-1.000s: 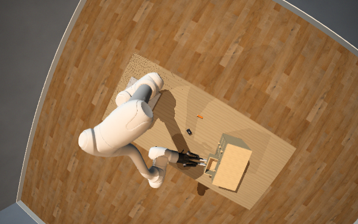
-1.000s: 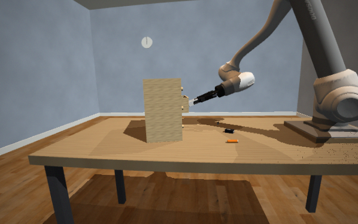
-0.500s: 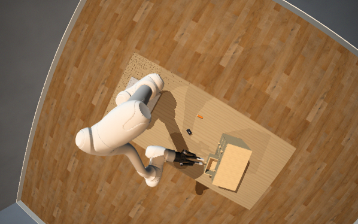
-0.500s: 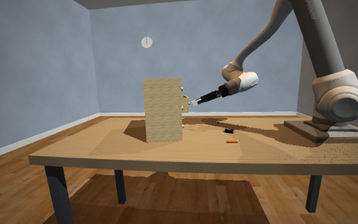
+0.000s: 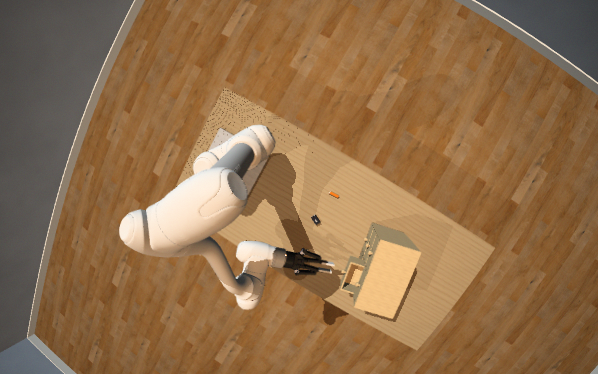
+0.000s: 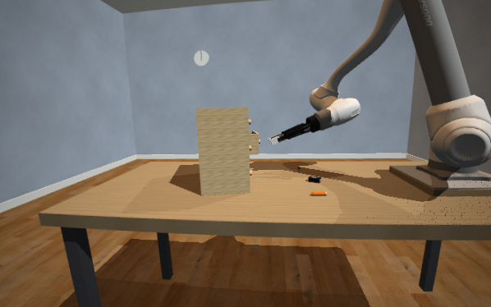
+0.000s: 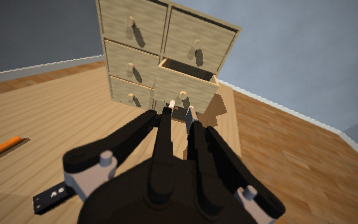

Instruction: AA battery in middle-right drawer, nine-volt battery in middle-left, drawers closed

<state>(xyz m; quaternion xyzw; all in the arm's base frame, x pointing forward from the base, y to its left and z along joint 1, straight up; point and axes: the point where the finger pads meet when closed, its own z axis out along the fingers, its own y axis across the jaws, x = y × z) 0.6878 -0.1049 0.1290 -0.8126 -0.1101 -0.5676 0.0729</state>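
Observation:
The chest point(image 5: 389, 277) point(image 6: 224, 152) stands upright. Its right middle-row drawer point(image 5: 344, 283) point(image 6: 254, 147) point(image 7: 173, 82) is pulled partly out and looks roughly level; no battery shows in it. The other drawers look pushed in. My gripper point(image 5: 332, 267) point(image 6: 273, 140) point(image 7: 180, 109) is open by a narrow gap, with nothing between the fingertips. It is in front of that drawer's knob point(image 7: 183, 94), clear of it. The orange AA battery point(image 5: 334, 195) point(image 6: 318, 193) point(image 7: 3, 147) lies on the table. The black nine-volt battery point(image 5: 316, 220) point(image 6: 314, 179) point(image 7: 51, 199) lies near it, partly hidden by the gripper in the wrist view.
The table point(image 5: 447, 280) point(image 6: 158, 209) carries the chest and the arm's base plate point(image 6: 445, 190). The upper right drawer point(image 7: 203, 37) is directly above the open one. The table's side edge is close to the chest's right side.

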